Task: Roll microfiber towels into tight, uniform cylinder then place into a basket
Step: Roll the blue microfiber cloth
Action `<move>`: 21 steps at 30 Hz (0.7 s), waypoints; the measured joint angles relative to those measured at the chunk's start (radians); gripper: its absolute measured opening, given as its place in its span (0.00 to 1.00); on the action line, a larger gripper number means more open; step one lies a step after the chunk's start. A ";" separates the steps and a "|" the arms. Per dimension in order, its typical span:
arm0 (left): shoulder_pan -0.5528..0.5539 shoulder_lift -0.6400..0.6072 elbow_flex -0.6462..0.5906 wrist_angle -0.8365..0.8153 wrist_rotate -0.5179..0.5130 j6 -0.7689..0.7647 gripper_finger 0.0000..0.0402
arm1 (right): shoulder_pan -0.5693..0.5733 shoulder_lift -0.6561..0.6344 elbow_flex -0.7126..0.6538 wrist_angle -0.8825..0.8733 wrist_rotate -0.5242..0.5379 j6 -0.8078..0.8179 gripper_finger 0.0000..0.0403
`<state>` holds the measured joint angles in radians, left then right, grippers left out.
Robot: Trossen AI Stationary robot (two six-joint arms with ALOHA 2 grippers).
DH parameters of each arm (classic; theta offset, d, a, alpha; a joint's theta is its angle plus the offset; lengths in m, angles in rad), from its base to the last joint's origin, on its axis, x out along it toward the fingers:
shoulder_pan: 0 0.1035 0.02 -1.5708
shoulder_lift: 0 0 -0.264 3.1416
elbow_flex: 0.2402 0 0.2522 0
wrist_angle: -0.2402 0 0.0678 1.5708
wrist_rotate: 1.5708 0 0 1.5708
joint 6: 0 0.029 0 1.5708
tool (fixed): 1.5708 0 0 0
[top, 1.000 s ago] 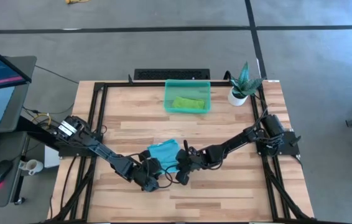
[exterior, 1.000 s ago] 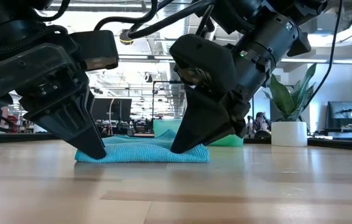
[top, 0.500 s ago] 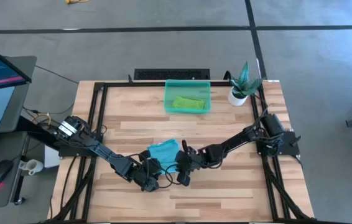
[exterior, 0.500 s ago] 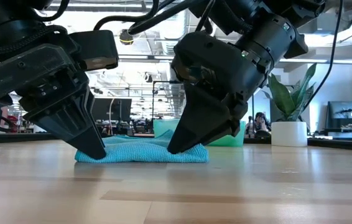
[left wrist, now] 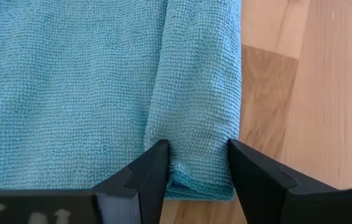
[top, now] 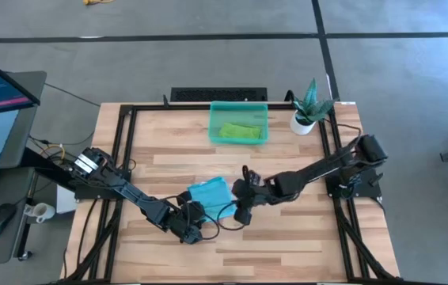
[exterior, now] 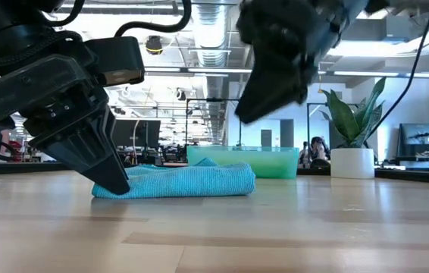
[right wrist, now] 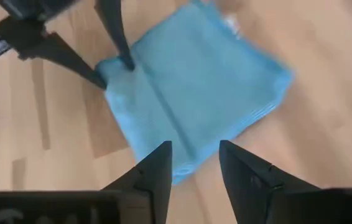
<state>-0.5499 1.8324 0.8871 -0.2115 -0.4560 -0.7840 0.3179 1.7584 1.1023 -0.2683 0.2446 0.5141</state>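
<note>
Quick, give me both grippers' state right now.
Left gripper: part open around the rolled edge of the blue towel, down on the table.
Right gripper: open, empty, raised above the towel.

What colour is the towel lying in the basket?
Lime green towel, seen best in the high view.

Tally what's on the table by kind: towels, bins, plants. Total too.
Towels: 2, the blue towel near the table's front, its rolled edge between the left gripper fingers, and the green towel in the basket
Bins: 1, the basket
Plants: 1, the potted plant
Total: 4
</note>
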 joint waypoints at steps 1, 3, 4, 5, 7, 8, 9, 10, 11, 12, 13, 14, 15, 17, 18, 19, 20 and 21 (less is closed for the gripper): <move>0.000 0.000 0.000 0.000 0.000 0.006 0.40 | 0.013 -0.018 0.000 -0.016 0.025 -0.021 0.39; 0.000 0.000 0.000 -0.004 0.002 0.016 0.40 | 0.054 -0.047 0.001 -0.022 0.055 -0.085 0.38; 0.000 0.000 0.000 -0.006 0.002 0.018 0.40 | 0.080 -0.053 0.002 -0.014 0.066 -0.123 0.38; 0.000 0.000 0.000 -0.006 0.003 0.020 0.40 | 0.107 -0.055 0.002 -0.011 0.084 -0.158 0.38; 0.000 0.000 0.000 -0.008 0.003 0.020 0.40 | 0.160 -0.046 0.002 0.010 0.138 -0.218 0.38; 0.000 0.000 0.000 -0.008 0.004 0.020 0.40 | 0.184 -0.036 0.002 0.030 0.163 -0.248 0.38; 0.000 0.000 0.000 -0.008 0.004 0.019 0.40 | 0.204 -0.024 0.003 0.034 0.183 -0.280 0.38; 0.000 0.000 0.000 -0.010 0.004 0.019 0.40 | 0.222 -0.008 0.003 0.040 0.200 -0.315 0.38; 0.000 0.000 0.000 -0.010 0.004 0.018 0.40 | 0.236 0.013 0.003 0.057 0.204 -0.352 0.38; 0.000 0.000 0.000 -0.010 0.004 0.017 0.40 | 0.247 0.033 0.003 0.063 0.204 -0.391 0.39; 0.000 0.000 0.000 -0.008 0.004 0.017 0.40 | 0.255 0.049 0.002 0.061 0.203 -0.436 0.39; 0.000 0.000 0.000 -0.008 0.004 0.019 0.40 | 0.262 0.064 0.002 0.068 0.203 -0.480 0.38; 0.000 0.000 0.000 -0.008 0.004 0.019 0.40 | 0.267 0.082 0.003 0.087 0.203 -0.526 0.38; 0.000 0.000 0.000 -0.008 0.004 0.019 0.40 | 0.271 0.116 0.003 0.097 0.206 -0.643 0.38; 0.000 0.000 0.000 -0.008 0.004 0.019 0.40 | 0.271 0.129 0.001 0.098 0.207 -0.693 0.38; 0.000 0.000 0.000 -0.008 0.004 0.020 0.40 | 0.269 0.147 0.001 0.129 0.210 -0.730 0.38; 0.000 0.000 0.000 -0.008 0.004 0.020 0.40 | 0.264 0.164 0.004 0.165 0.217 -0.758 0.38; 0.000 0.000 0.000 -0.008 0.004 0.020 0.40 | 0.261 0.175 0.004 0.177 0.236 -0.782 0.39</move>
<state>-0.5500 1.8324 0.8871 -0.2192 -0.4522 -0.7643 0.5786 1.9334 1.1063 -0.0916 0.4811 -0.2679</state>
